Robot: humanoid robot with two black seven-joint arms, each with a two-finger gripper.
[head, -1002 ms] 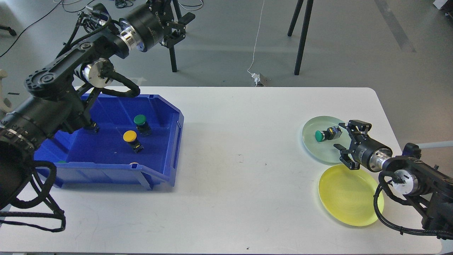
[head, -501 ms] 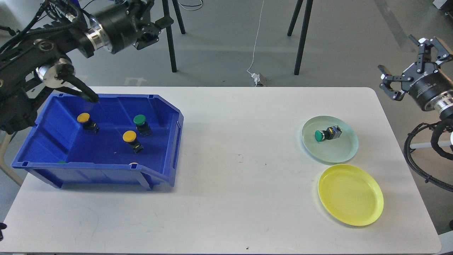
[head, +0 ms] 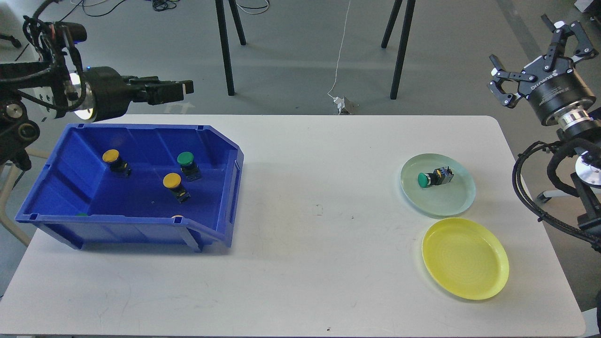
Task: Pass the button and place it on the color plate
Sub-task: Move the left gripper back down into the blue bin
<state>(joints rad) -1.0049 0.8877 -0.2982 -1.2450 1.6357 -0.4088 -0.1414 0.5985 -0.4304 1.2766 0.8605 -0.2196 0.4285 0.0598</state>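
A green button (head: pixel 425 180) lies on its side on the pale green plate (head: pixel 450 206) at the right. The yellow plate (head: pixel 465 258) in front of it holds nothing. The blue bin (head: pixel 141 225) at the left holds two yellow buttons (head: pixel 111 156) (head: pixel 172 180) and a green button (head: pixel 186 158). My left gripper (head: pixel 181 90) hovers behind the bin's far wall, seen side-on, holding nothing visible. My right gripper (head: pixel 521 44) is open and empty, raised beyond the table's far right corner.
Two more buttons peek over the bin's front wall (head: pixel 81 214) (head: pixel 177 217). Black tripod legs (head: pixel 399 51) and a white cable (head: pixel 340 61) stand on the floor behind the white table (head: pixel 319 263).
My left arm has drawn back to the left and its gripper has dropped to just behind the bin. My right gripper rose off the green plate, leaving the green button there.
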